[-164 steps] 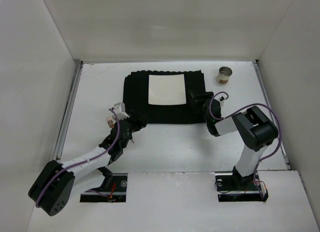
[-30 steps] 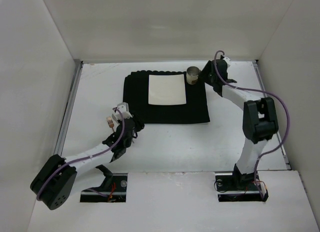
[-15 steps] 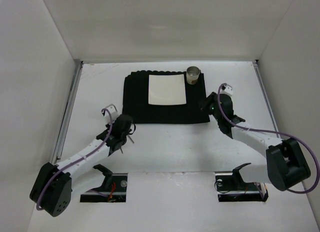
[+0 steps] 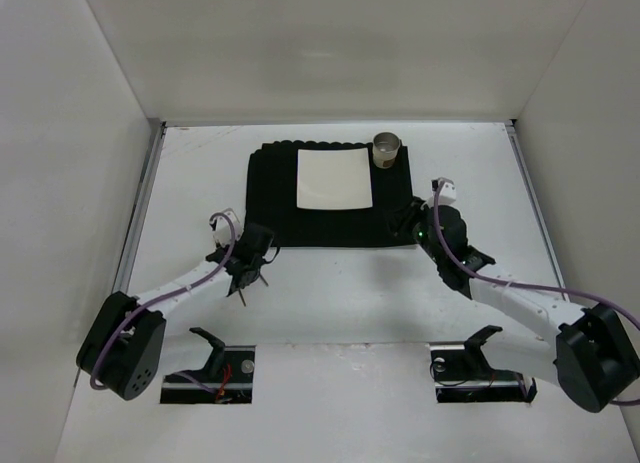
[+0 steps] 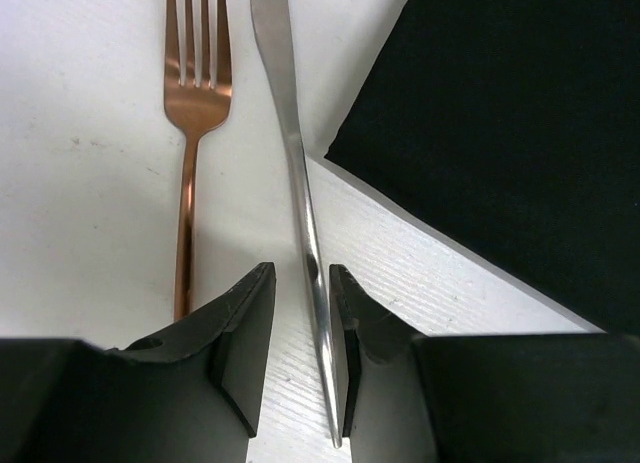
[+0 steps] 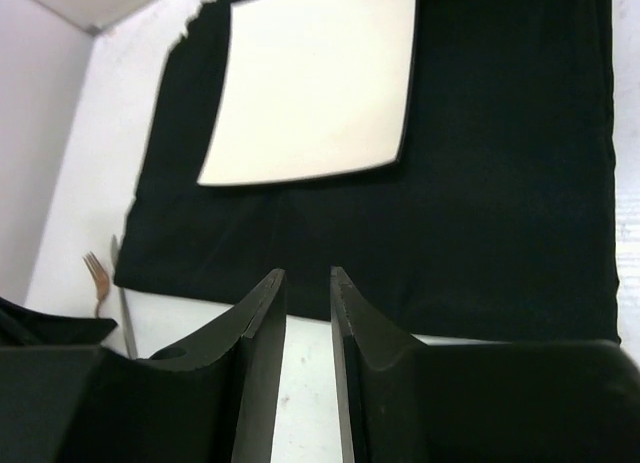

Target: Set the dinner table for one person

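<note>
white dinner table (image 4: 330, 283) is lying under everything, walled on three sides. i'm seeing the left gripper (image 5: 300, 313) with jaws slightly apart astride the knife (image 5: 290, 133), not pinching it, fork (image 5: 197, 73) just beside. right gripper (image 6: 308, 323) is hovering empty, jaws narrowly apart, at the placemat (image 6: 500, 233) edge. i'm judging cutlery placement underway; next needs a centred close

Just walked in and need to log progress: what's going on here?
Two robot arms are setting a place on the white table. A black placemat carries a white square plate, with a cup beside the plate's far right corner. The left tool is low over a silver knife, fingers slightly apart either side of it, not clamped; a copper fork lies just beside, both off the mat's near left corner. The right tool hovers empty near the mat's near right corner.
</note>
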{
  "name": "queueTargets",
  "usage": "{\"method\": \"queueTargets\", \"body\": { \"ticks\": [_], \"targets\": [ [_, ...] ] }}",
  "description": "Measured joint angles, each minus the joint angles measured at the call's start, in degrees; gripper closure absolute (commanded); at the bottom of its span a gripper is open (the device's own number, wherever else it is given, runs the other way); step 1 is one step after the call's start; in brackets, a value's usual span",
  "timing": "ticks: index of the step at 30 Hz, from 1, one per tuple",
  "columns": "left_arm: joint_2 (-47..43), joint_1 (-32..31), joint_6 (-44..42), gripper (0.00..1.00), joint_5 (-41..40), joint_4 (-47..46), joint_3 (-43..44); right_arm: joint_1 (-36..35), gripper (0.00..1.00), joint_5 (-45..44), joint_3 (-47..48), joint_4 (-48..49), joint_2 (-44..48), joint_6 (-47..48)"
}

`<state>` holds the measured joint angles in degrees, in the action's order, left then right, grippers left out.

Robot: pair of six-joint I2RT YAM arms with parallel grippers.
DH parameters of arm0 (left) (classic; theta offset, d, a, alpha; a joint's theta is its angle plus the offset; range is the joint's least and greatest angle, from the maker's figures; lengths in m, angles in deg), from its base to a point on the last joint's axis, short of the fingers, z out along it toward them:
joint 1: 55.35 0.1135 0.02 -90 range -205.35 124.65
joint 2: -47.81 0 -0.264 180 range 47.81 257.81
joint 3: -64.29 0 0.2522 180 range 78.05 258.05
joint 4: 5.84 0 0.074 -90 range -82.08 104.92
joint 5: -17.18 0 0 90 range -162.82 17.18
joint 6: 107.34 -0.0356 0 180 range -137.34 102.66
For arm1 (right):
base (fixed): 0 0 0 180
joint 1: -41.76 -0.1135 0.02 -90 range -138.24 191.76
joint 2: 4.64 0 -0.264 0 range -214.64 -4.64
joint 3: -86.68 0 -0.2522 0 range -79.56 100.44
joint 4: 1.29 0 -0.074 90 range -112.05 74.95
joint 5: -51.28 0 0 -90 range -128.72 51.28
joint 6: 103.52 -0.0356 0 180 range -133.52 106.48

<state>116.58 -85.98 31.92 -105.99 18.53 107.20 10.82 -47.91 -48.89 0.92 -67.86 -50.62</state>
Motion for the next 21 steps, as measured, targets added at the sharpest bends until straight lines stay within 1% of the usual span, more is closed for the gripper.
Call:
{"method": "queueTargets", "body": {
  "ticks": [6,9,14,18,21],
  "targets": [
    [2.7,0.0,2.4,0.74,1.2,0.0,0.0,-2.1,0.67,0.9,-0.5,0.2,-1.0,0.1],
    [4.7,0.0,3.3,0.79,1.2,-0.3,0.4,-3.1,0.67,0.9,-0.5,0.7,-1.0,0.2],
    [5.5,0.3,3.4,0.92,1.3,-1.1,0.8,-3.7,0.64,1.1,-0.5,1.2,-1.0,0.2],
    [4.8,0.4,3.4,0.97,1.8,-0.6,0.7,-3.7,0.62,1.1,-0.5,1.2,-0.9,0.2],
    [2.6,0.1,3.4,0.98,2.3,1.1,0.0,-3.4,0.59,1.1,-0.8,1.2,-0.1,0.2]
  ]
}}
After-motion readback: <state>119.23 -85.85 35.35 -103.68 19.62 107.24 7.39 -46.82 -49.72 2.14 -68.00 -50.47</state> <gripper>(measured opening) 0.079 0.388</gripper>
